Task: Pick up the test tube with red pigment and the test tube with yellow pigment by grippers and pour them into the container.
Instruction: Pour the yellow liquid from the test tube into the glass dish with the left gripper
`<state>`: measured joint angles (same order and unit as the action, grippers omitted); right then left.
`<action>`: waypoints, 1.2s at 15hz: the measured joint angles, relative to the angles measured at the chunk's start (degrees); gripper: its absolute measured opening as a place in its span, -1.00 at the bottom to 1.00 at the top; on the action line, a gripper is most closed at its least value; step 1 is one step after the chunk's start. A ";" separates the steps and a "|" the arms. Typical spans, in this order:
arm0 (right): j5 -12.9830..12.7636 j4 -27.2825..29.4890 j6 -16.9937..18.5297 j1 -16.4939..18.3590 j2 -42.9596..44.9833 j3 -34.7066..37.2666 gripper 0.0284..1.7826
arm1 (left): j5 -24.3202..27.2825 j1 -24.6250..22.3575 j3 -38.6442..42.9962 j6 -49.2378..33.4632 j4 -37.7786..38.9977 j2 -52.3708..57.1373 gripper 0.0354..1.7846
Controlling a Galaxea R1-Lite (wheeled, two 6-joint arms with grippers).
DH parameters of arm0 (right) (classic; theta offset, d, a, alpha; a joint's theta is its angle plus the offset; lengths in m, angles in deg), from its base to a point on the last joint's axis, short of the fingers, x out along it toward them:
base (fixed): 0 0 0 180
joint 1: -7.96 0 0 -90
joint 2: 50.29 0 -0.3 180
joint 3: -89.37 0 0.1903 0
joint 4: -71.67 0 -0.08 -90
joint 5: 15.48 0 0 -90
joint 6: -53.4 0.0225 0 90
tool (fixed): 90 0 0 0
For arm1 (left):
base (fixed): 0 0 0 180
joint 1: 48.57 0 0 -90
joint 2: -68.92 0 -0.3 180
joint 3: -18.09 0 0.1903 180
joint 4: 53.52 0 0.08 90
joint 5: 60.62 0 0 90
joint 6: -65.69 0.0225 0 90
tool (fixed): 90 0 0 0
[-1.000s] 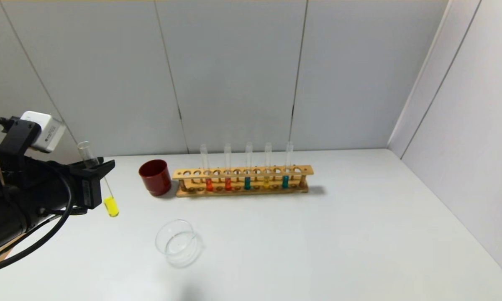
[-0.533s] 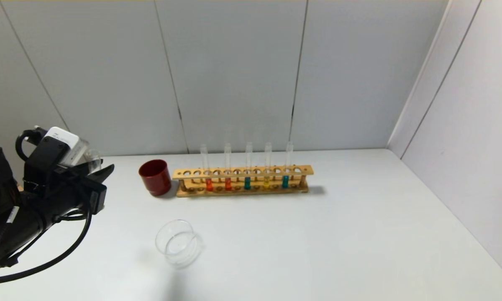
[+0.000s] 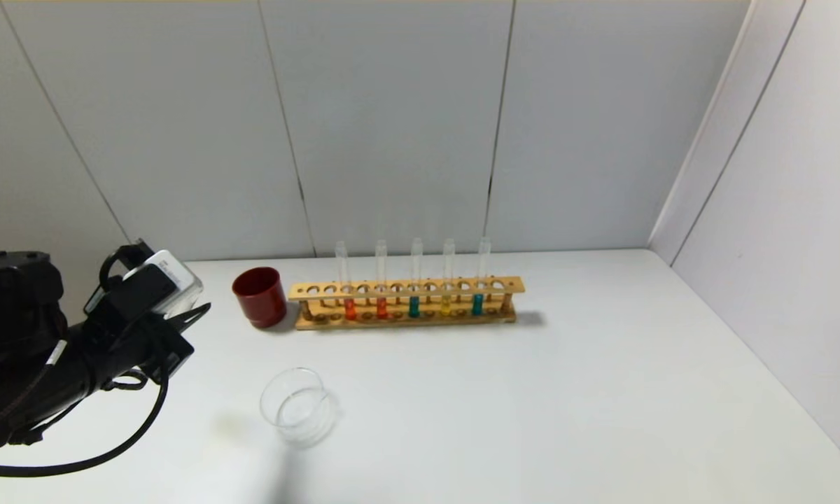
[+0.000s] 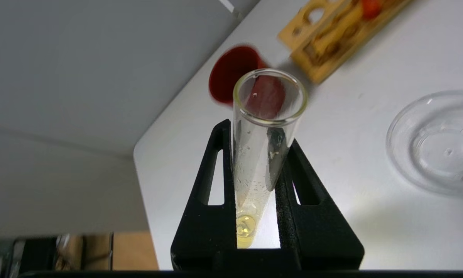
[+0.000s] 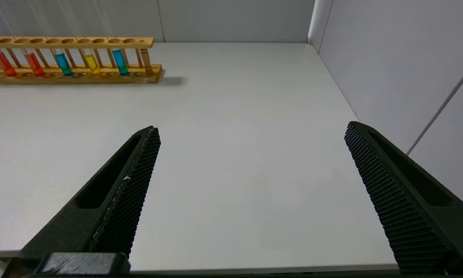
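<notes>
The left gripper (image 4: 260, 170) is closed on the test tube with yellow pigment (image 4: 263, 127), its two black wedge-shaped fingers (image 4: 212, 181) pressed against the glass from either side. The tube is slim, clear and round-bottomed; droplets cling to its inner wall, and a little yellow liquid is pooled at its closed end between the fingers. In the head view the left gripper (image 3: 182, 329) is held above the table's left edge — the tube itself cannot be made out there. No readable writing is seen anywhere.

The container (image 3: 299, 407), a low, wide, clear glass dish, is set near the front-left of the white table (image 3: 602, 392), just beside the gripper. A dark red cup (image 3: 260, 297) is placed toward the back, just beside the left end of a wooden rack (image 3: 406, 302) drilled with round holes. Upright in the rack are the test tube with red pigment (image 3: 350, 308), a second red one alike, two teal tubes and a paler yellow tube.

The right gripper (image 5: 250, 193) is spread wide and holds nothing, its ribbed black fingers (image 5: 135, 185) poised over the front-right edge — that half of the matte table is left bare up to the grey wall panels.
</notes>
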<state>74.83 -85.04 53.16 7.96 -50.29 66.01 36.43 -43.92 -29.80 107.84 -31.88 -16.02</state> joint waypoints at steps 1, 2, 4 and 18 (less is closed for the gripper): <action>0.02 -0.02 0.00 0.00 0.00 0.00 0.96 | 2.79 -0.02 -1.51 0.16 0.13 -1.05 -0.66; 0.02 -0.02 0.02 0.00 0.00 0.00 0.96 | 4.78 -0.06 -2.51 0.46 0.22 -2.07 -0.66; 0.00 -0.02 0.00 0.00 0.00 0.00 0.96 | 5.96 -0.17 -3.30 3.36 0.11 -3.72 -0.66; 0.00 0.00 0.02 0.00 0.00 0.00 0.96 | 14.03 -1.44 -5.75 29.85 -3.43 -9.76 -0.66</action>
<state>74.83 -85.04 53.18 7.96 -50.29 66.01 50.46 -45.36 -35.56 137.69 -35.31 -25.78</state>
